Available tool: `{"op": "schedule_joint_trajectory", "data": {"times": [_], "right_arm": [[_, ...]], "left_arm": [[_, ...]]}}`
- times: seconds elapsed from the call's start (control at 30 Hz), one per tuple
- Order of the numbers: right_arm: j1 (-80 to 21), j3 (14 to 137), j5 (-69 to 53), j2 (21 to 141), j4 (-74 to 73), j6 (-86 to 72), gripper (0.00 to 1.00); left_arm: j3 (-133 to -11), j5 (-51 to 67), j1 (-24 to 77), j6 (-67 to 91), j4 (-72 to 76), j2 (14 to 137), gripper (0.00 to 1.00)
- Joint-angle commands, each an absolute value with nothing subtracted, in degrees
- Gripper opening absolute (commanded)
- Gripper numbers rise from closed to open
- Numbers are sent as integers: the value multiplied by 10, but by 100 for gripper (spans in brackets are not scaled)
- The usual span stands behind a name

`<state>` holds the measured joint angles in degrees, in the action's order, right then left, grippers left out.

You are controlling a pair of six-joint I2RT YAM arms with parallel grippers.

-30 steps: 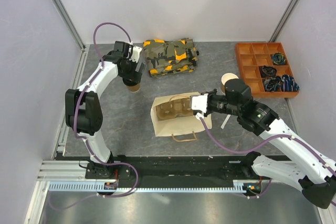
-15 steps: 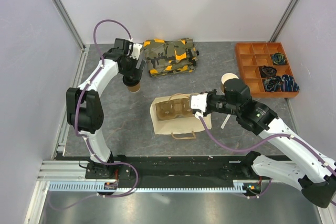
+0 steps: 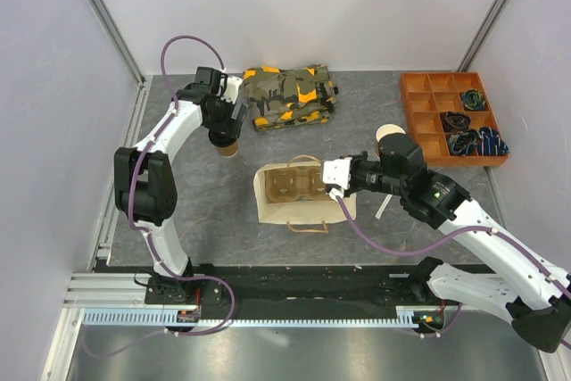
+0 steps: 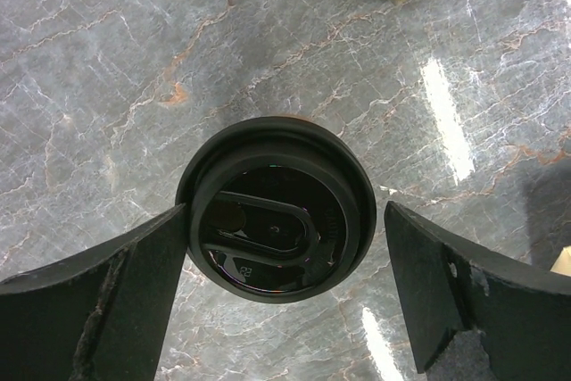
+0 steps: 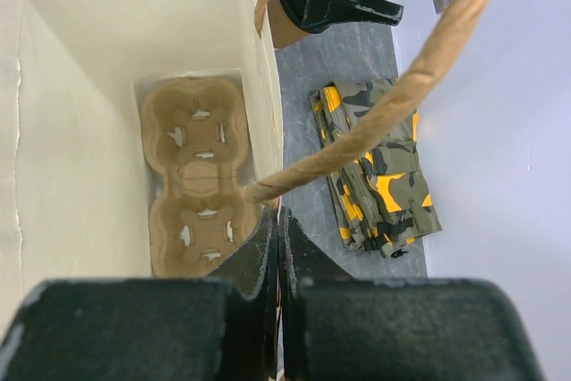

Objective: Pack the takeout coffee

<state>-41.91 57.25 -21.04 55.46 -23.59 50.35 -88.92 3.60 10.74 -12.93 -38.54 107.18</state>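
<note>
Standing upright, the takeout coffee (image 3: 229, 146) is found at ten o'clock from the paper bag (image 3: 303, 209) and is straddled by the left gripper (image 4: 285, 211), jaws wide open. The right gripper (image 5: 277, 231) is clamped shut on the bag's rim at one o'clock. A cup carrier (image 5: 194, 186) is noted inside.

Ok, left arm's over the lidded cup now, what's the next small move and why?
Probably close the left gripper on the takeout coffee. Its open jaws flank the black lid from above, a gap showing on one side, so nothing is gripped yet. The right gripper is pinched shut on the wall of the paper bag, holding it open.
</note>
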Motion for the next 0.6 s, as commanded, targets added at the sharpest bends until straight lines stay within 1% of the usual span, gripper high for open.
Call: {"op": "schedule_joint_trajectory", "data": {"times": [0.0,0.03,0.17,0.4,0.57], "right_arm": [[-421,594,-207,555,-220,495,0],[-422,594,-207,555,-221,496,0],[-422,594,-204,555,-220,495,0],[-422,594,-201,556,-219,490,0],[-421,594,-199,557,-219,490,0]], "left_arm": [[-902,55,109,-135,-386,1070,94],[-903,55,109,-134,-386,1069,91],[-903,58,110,-130,-388,1066,87],[-904,57,109,-129,-395,1064,85],[-908,56,109,-132,-402,1063,87]]}}
